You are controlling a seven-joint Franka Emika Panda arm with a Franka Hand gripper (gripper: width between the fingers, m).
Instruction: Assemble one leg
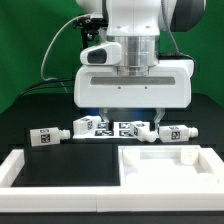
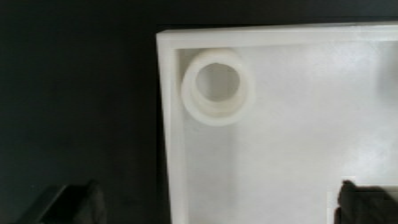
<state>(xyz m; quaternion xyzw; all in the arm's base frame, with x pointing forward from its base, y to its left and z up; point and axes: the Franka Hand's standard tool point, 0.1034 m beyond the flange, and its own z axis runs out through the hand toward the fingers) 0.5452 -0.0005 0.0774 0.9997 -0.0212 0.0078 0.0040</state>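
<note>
My arm (image 1: 135, 20): white rounded shell, dark grey joint.
My cable (image 1: 57, 48): black, thin, looping.
My gripper (image 1: 134, 121): wide white box housing.
My fingers (image 2: 68, 203): black, blocky.

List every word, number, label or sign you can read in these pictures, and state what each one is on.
Readable words, numbers or brand names: none in either view.
Black-and-white square marker tags, patterns rather than text: on the leg at the exterior view's left, on other small pegs, and on the marker board; too small to make out in detail.
The tray-like piece: blank.
</note>
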